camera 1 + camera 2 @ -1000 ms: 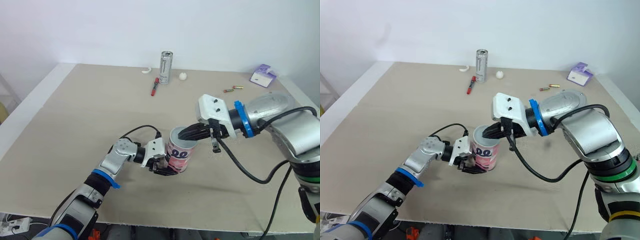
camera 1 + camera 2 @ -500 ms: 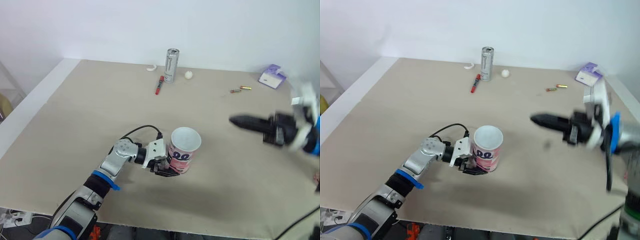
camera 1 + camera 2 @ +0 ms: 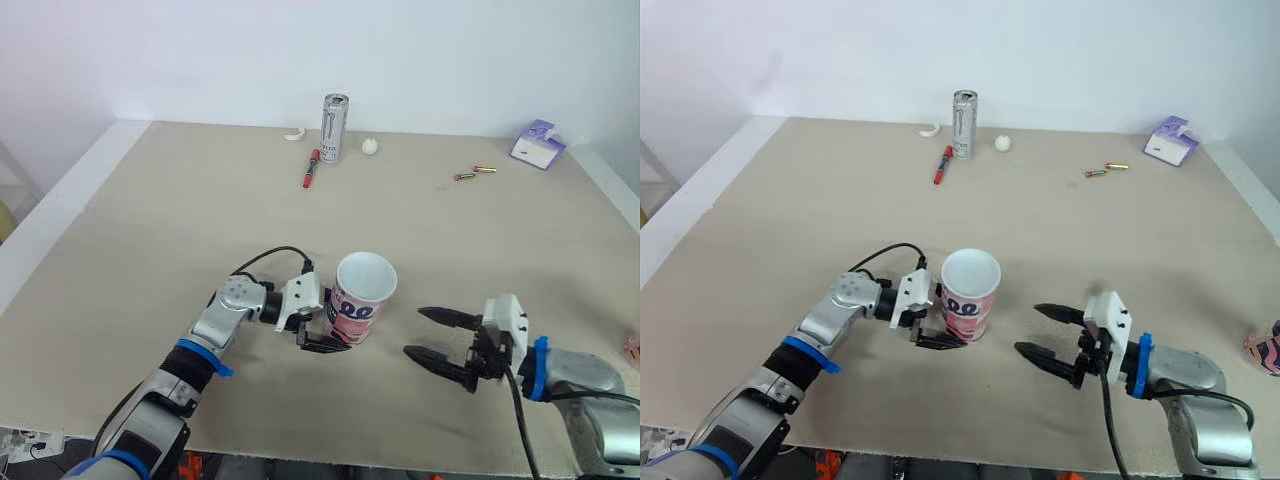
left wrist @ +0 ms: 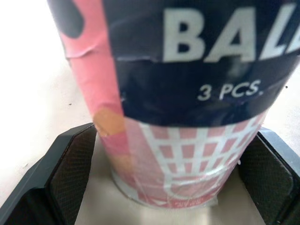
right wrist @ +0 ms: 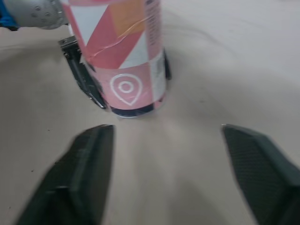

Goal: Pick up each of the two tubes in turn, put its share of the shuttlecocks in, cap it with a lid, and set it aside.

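— Where do we see the tube (image 3: 360,310)?
— Upright on the table (image 3: 150,230), our left gripper (image 3: 335,335) clasping its base; our right gripper (image 3: 414,332), fingers apart, lies near its right.
— And behind?
— Can (image 3: 333,127), marker (image 3: 309,170), ball (image 3: 369,146) at the back; box (image 3: 538,145) far right.

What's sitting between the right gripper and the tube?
Nothing visible. Only bare table lies between the open right gripper and the tube. The left gripper is at the tube's opposite side.

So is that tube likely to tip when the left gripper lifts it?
Probably somewhat: the left gripper holds the tube low at its base, so the tall open top could sway. It looks like light cardboard, likely rigid but crushable.
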